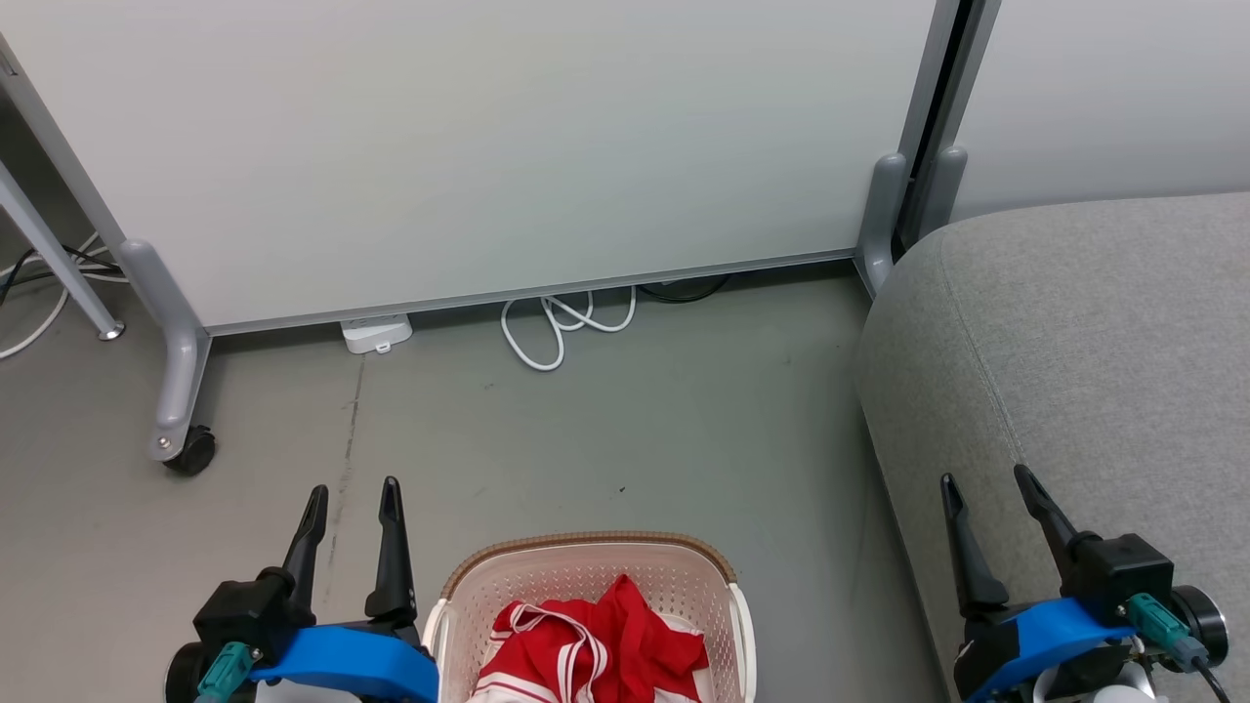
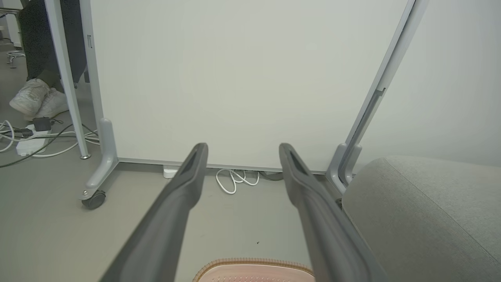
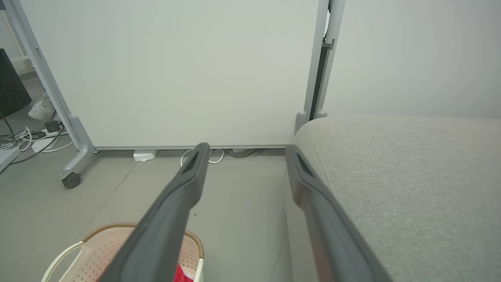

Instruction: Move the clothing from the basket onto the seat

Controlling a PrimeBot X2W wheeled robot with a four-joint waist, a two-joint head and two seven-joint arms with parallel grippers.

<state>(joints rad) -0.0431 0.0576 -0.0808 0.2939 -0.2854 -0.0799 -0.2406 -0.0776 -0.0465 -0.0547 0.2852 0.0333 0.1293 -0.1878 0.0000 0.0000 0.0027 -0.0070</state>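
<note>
At bottom, basket (image 1: 586, 540), clothing (image 1: 610, 635) cut off, left end effector (image 1: 354, 485), right end effector (image 1: 982, 475) spread

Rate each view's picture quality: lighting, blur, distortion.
Head view: soft even light, no glare, the cream perforated plastic basket and red striped fabric clothing sharp. Left wrist view: wide-angle lens splays the grey metal partition posts; the left gripper looms oversized. Right wrist view: same stretch on the right gripper; light-grey upholstered seat weave crisp.
</note>
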